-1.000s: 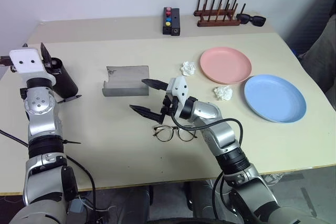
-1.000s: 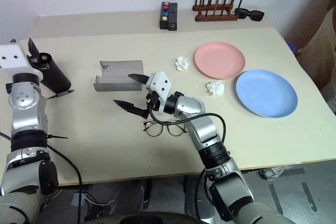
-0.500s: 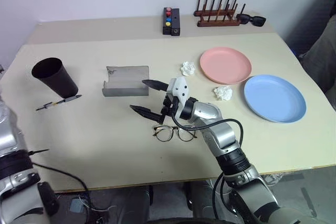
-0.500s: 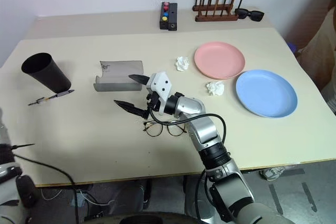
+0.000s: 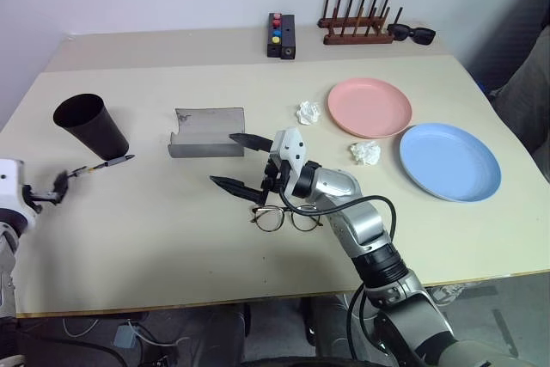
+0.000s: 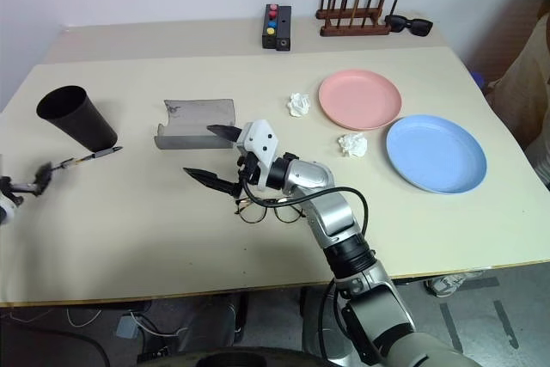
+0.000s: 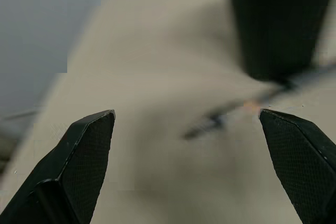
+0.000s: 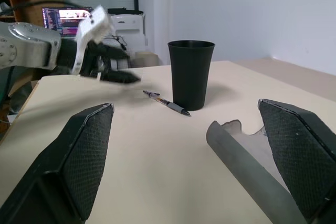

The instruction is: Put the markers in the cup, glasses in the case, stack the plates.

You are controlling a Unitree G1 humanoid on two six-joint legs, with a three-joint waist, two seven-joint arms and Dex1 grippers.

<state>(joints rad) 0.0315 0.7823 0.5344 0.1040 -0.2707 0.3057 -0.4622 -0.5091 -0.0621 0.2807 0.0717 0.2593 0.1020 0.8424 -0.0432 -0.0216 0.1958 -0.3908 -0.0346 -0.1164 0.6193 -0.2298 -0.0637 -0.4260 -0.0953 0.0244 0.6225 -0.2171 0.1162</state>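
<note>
Two plates sit apart on your right side of the table (image 5: 172, 238): the salmon pink plate (image 5: 369, 107) farther back, the light blue plate (image 5: 449, 160) nearer the edge, unstacked. You can see the black cup (image 5: 89, 125) upright at the far left, with one marker (image 5: 101, 166) lying on the table just in front of it; a second marker cannot be made out. Your left gripper (image 5: 43, 192) hangs at the table's left edge near that marker, fingers spread wide and holding nothing. Your right gripper (image 5: 234, 161) points leftward over the table's middle, fingers wide apart and empty, just in front of the grey case (image 5: 206, 132), which lies open. The glasses (image 5: 284, 217) rest on the table under your right wrist, outside the case.
</note>
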